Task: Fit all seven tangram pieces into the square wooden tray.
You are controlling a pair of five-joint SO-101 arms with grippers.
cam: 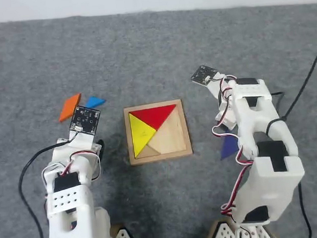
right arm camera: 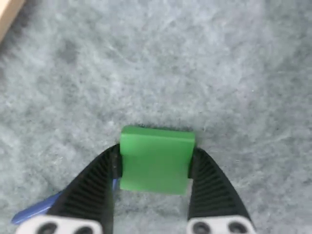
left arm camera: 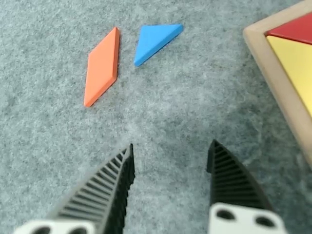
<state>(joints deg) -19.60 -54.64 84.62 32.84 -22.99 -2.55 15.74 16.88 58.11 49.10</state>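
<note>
Right pincer (right arm camera: 155, 150) grips the green square (right arm camera: 156, 163) by opposite edges; left pincer (left arm camera: 171, 144) gapes.

No word, number or sign can be read anywhere. The square wooden tray (cam: 183, 129) has a plain rim. The dark circuit board (cam: 84, 120) at the tray's 9 o'clock and the other board (cam: 204, 75) at its 2 o'clock bear only marks too small to make out.
</note>
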